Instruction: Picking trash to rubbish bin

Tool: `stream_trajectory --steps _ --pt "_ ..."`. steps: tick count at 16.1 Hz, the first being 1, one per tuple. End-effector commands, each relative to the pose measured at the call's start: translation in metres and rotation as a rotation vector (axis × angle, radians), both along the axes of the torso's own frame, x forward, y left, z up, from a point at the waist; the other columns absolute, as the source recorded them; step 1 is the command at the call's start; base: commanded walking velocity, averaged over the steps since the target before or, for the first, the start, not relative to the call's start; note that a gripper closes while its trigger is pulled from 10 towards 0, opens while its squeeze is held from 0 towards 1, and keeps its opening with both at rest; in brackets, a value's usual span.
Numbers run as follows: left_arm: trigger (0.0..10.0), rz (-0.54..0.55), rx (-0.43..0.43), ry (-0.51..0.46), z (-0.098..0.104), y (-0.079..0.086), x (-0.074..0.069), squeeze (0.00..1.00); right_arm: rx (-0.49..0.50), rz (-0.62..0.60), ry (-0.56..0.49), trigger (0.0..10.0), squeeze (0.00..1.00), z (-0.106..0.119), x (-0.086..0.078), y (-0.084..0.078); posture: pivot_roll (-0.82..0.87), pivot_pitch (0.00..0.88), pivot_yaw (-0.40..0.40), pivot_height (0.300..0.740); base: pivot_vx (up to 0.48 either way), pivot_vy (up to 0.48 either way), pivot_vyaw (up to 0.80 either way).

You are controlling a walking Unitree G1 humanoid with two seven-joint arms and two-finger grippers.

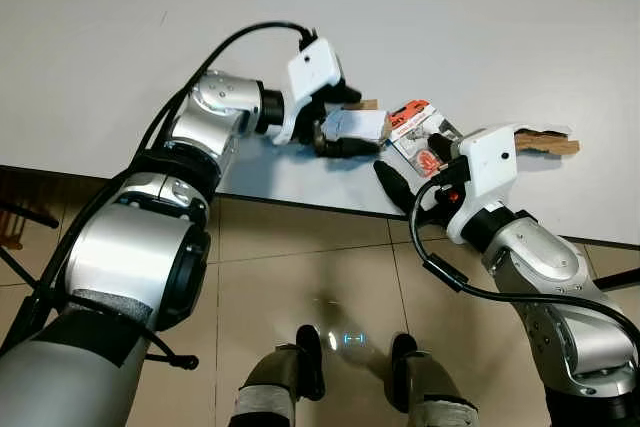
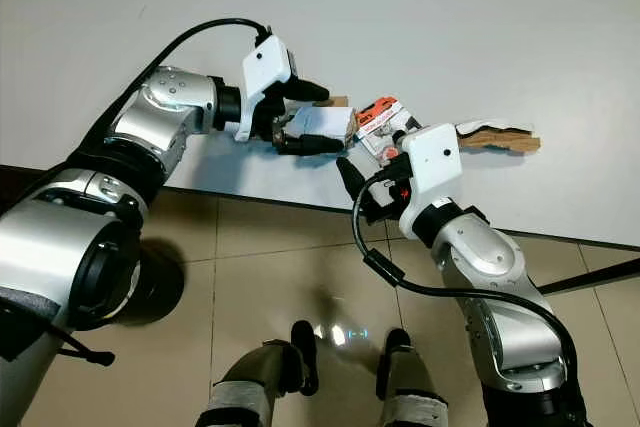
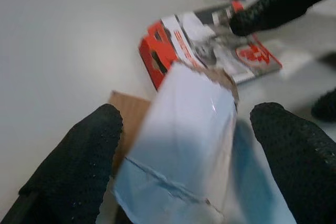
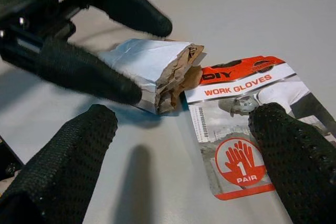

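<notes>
A white paper packet (image 1: 358, 127) with a torn brown end lies near the table's front edge. My left gripper (image 1: 348, 122) is open, one black finger on each side of the packet (image 3: 184, 129); a gap shows beside one finger. Just right of it lies a red and white "work gloves" card (image 4: 241, 129). My right gripper (image 4: 184, 116) is open and low over the table, its fingers (image 4: 79, 145) spread wide before that card (image 1: 420, 132). A flat brown card (image 3: 128, 111) sticks out from under the packet.
A torn strip of brown cardboard (image 1: 545, 142) lies on the table further right. The white table (image 1: 120, 47) stretches far back and left; its front edge (image 1: 300, 202) runs above a brown tiled floor (image 1: 300, 267). My feet (image 1: 300, 357) stand on the floor below.
</notes>
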State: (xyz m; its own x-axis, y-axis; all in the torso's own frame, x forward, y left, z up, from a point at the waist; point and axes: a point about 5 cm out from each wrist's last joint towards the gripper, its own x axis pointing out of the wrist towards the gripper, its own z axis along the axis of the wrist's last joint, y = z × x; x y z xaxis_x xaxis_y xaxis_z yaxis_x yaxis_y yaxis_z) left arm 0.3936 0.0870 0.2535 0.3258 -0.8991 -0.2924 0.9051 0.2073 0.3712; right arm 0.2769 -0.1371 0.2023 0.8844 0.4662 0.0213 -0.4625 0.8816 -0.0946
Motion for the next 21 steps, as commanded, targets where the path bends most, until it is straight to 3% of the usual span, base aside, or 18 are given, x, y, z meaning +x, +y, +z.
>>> stream_trajectory --steps 1,6,7,8,9,21 --pt "10.0 -0.005 0.046 0.043 -0.014 0.004 -0.002 0.0 0.011 0.019 -0.002 10.0 0.0 -0.001 -0.003 0.004 -0.09 0.356 0.156 0.74 0.0 0.0 0.0" --pt "9.9 -0.014 0.071 0.076 -0.029 0.008 -0.005 0.0 0.01 0.018 -0.003 10.0 0.0 -0.001 -0.002 0.003 -0.08 0.35 0.153 0.74 0.0 0.0 0.0" --pt "4.8 -0.009 0.067 0.084 -0.032 0.008 -0.005 0.0 0.011 0.02 -0.004 10.0 0.0 -0.001 -0.002 0.004 -0.09 0.348 0.153 0.74 0.0 0.0 0.0" --pt "2.9 -0.004 0.068 0.092 -0.037 0.009 -0.006 0.0 0.011 0.02 -0.004 10.0 0.0 -0.001 -0.002 0.004 -0.09 0.348 0.153 0.74 0.0 0.0 0.0" --pt "0.0 0.005 0.064 0.098 -0.039 0.009 -0.006 0.0 0.012 0.021 -0.005 10.0 0.0 0.0 -0.002 0.004 -0.09 0.347 0.152 0.74 0.0 0.0 0.0" --pt "0.0 0.017 0.043 0.086 -0.04 0.01 -0.006 0.0 0.011 0.018 -0.01 10.0 0.0 0.001 0.0 0.004 -0.08 0.338 0.148 0.74 0.0 0.0 0.0"
